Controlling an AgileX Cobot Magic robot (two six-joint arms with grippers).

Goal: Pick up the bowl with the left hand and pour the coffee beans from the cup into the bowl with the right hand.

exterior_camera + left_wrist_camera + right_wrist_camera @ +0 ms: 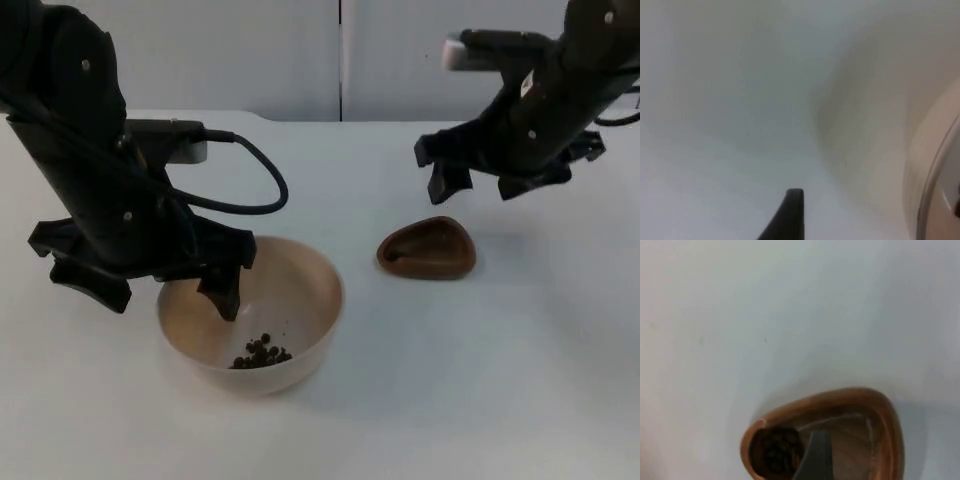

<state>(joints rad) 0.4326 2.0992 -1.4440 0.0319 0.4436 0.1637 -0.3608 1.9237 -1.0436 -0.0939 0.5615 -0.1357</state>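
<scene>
Beans (262, 353) already in bowl (300, 290); cup (428, 249) lying tipped mid-table, dark residue inside. Left gripper (165, 285) straddling bowl rim, not gripping; right gripper (487, 182) hovering spread, empty.

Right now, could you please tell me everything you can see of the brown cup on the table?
The brown cup looks wooden, with a rounded-triangular rim and a smooth, glossy body. It lies on the white table to the right of the bowl, apart from it. Its opening shows toward the camera in the top view. In the right wrist view a few dark coffee beans sit at its narrow end. The right gripper hovers above it without touching; nothing else touches it.
</scene>
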